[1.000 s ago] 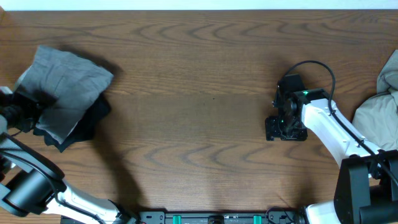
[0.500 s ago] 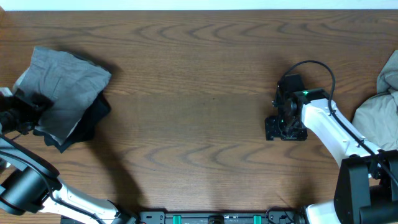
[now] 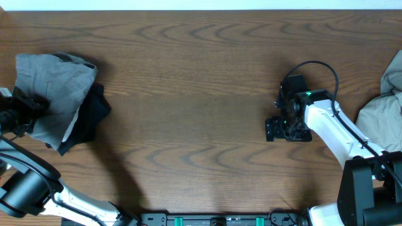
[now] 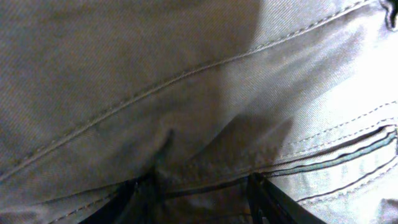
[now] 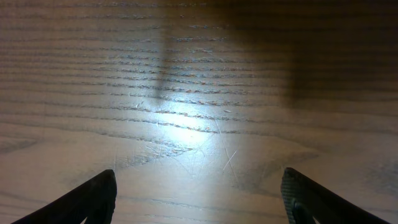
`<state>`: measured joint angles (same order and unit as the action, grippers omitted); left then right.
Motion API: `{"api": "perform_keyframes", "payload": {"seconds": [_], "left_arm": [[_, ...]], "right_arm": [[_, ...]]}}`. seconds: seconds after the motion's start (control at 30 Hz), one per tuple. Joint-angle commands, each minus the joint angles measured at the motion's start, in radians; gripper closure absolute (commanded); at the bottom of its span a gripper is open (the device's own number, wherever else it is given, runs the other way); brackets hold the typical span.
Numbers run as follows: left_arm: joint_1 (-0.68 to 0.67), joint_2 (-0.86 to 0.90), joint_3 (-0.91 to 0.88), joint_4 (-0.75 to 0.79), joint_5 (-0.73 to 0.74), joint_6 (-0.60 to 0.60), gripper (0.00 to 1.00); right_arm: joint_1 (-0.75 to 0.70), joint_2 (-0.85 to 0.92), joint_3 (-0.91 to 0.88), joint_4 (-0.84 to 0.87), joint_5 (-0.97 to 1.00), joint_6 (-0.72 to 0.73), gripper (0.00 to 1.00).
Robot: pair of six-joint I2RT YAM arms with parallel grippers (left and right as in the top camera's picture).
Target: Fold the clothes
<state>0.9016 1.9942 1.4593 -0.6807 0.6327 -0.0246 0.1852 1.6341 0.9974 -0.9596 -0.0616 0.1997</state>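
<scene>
The grey shorts (image 3: 53, 85) lie bunched at the table's far left, partly over a dark cloth (image 3: 93, 116). My left gripper (image 3: 24, 108) is at their left edge and part open around the grey fabric. In the left wrist view the grey shorts (image 4: 186, 74) with seams and a pocket welt fill the frame, between the open fingers of my left gripper (image 4: 199, 196). The khaki-beige garment (image 3: 382, 116) is heaped at the right edge. My right gripper (image 3: 272, 129) is open and empty, low over bare wood, well left of the khaki heap; it also shows in the right wrist view (image 5: 199, 202).
The wooden table (image 3: 201, 81) spans the whole view, with its far edge along the top. The right arm's cable (image 3: 314, 64) loops above its wrist. The arm bases stand at the near edge.
The left gripper has opened and the grey shorts have settled leftward, uncovering more of the dark cloth. The right gripper has hardly moved.
</scene>
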Motion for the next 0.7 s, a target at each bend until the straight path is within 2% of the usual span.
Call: {"api": "perform_keyframes", "payload": {"seconds": [0.0, 0.1, 0.27, 0.43, 0.67], "left_arm": [[0.025, 0.071, -0.062, -0.064, -0.223, -0.002, 0.5], [0.026, 0.071, -0.062, -0.082, -0.223, -0.014, 0.56], [0.038, 0.071, -0.062, -0.135, -0.226, -0.14, 0.56], [0.043, 0.066, -0.061, -0.188, -0.214, -0.176, 0.55], [0.042, -0.01, -0.056, -0.174, 0.013, -0.108, 0.49]], "right_arm": [[-0.003, -0.013, -0.004, 0.002, 0.007, -0.007, 0.17], [-0.004, -0.013, -0.004, 0.002, 0.01, -0.007, 0.17], [-0.003, -0.013, -0.004, 0.003, 0.01, -0.007, 0.16], [-0.004, -0.013, -0.004, 0.003, 0.01, -0.008, 0.16], [-0.004, -0.013, -0.004, 0.003, 0.013, -0.016, 0.16]]}}
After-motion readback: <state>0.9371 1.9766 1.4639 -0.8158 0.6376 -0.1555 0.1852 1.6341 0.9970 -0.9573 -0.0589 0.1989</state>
